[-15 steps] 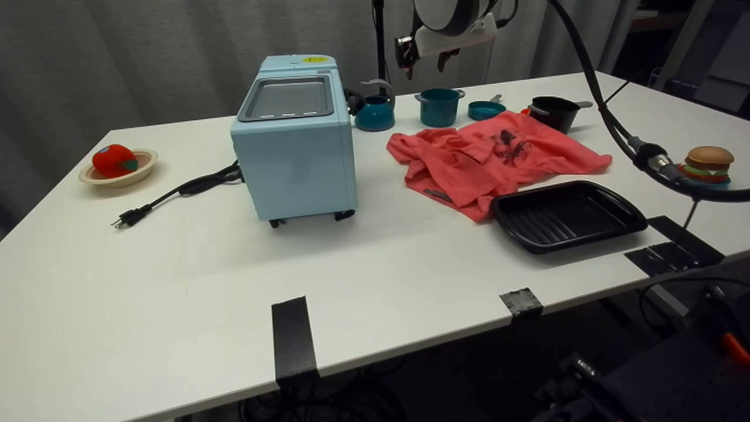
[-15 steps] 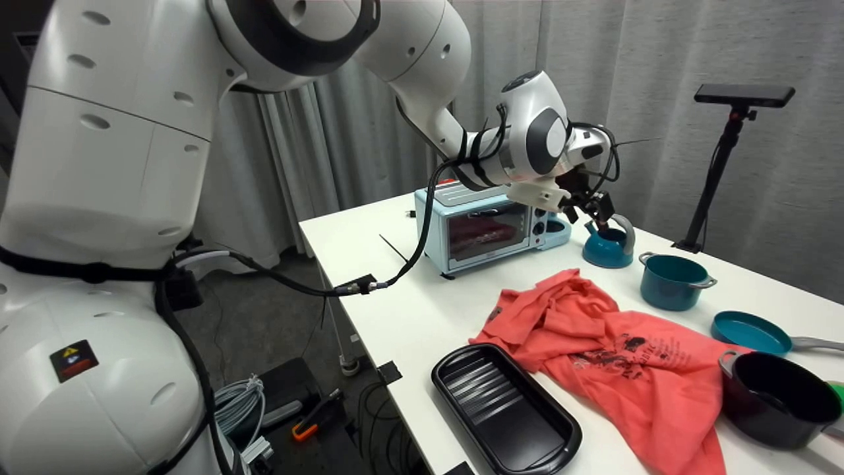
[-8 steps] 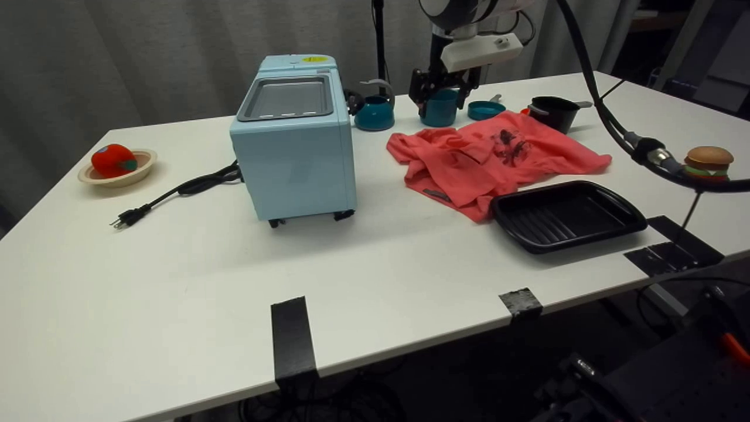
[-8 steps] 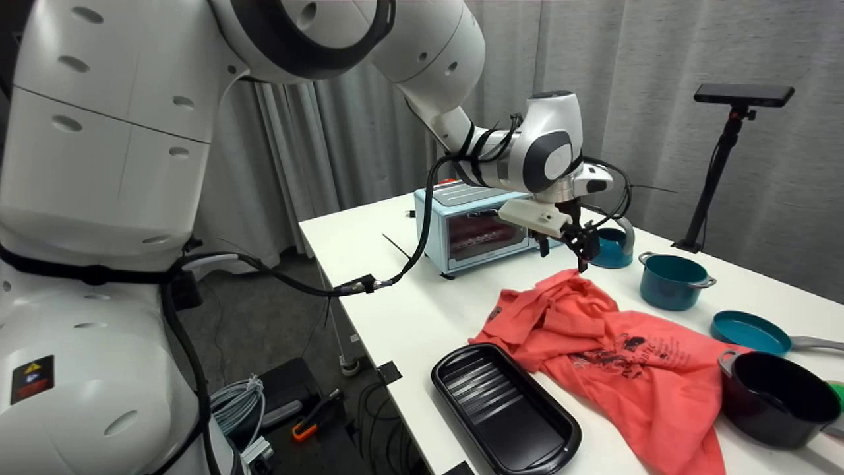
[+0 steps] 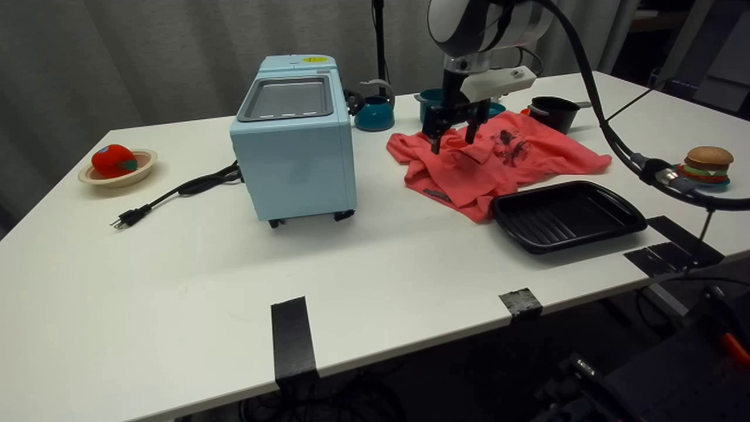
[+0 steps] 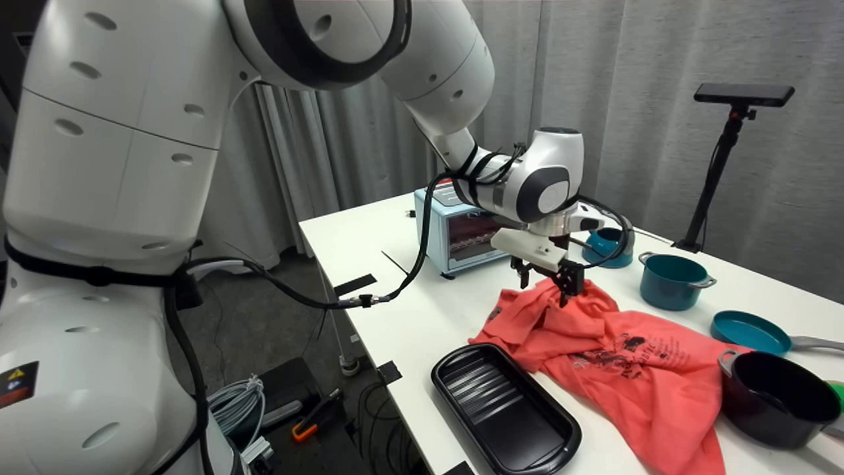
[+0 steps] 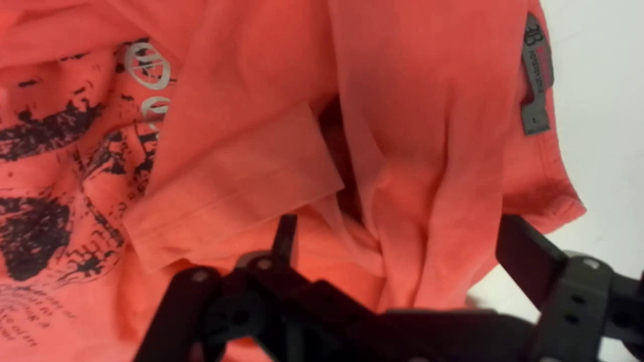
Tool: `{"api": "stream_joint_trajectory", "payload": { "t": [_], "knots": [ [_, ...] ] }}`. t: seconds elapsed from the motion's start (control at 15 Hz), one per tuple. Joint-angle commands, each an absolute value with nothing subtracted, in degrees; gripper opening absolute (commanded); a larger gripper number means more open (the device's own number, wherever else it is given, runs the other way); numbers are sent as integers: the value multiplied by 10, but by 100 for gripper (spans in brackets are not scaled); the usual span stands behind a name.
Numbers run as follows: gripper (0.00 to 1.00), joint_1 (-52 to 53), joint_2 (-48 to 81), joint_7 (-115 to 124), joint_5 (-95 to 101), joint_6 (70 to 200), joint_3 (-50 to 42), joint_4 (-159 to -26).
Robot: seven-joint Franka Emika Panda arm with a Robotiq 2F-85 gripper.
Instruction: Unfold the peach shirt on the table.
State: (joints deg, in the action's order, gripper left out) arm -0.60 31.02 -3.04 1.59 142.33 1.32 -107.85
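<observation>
Low in the wrist view, the gripper (image 7: 398, 221) stands wide over the shirt (image 7: 266, 156), presumably to pinch a fold.

White table (image 5: 193, 293), black tape strips (image 5: 293, 340) stuck along front edge. Peach shirt (image 6: 613, 363) lies rumpled, mid-table between front and back edges. Black baking tray (image 6: 511, 415) just beside shirt, between it and front edge. Near back edge, in a row: teal kettle (image 5: 375, 115), teal pot (image 6: 669, 290), teal frying pan (image 6: 752, 333). Black pot (image 6: 758, 425) beside shirt, near the frying pan. Blue toaster oven (image 5: 296, 170) next to kettle, well in from front edge. Its cord (image 5: 202, 184) runs toward one end edge, plug (image 5: 133, 216) lying on table. Beige bowl (image 5: 120, 182) near that end's back corner. Small teal plate (image 5: 718, 183), mostly covered, toward opposite end
</observation>
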Motion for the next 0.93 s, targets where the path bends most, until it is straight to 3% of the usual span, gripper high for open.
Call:
{"api": "stream_joint_trajectory", "payload": {
  "t": [0.0,0.33,0.4,0.47,0.6,0.87],
  "knots": [
    [100,-17,328,-63,-8,1441,35,-1061],
    [100,-8,353,-50,-3,1479,45,-1037],
    [96,-8,358,-50,-4,1486,48,-1034],
    [74,-8,363,-48,-4,1492,49,-1034],
    [68,-6,373,-46,-3,1504,51,-1037],
    [35,0,386,-42,2,1527,52,-1051]
  ]
}}
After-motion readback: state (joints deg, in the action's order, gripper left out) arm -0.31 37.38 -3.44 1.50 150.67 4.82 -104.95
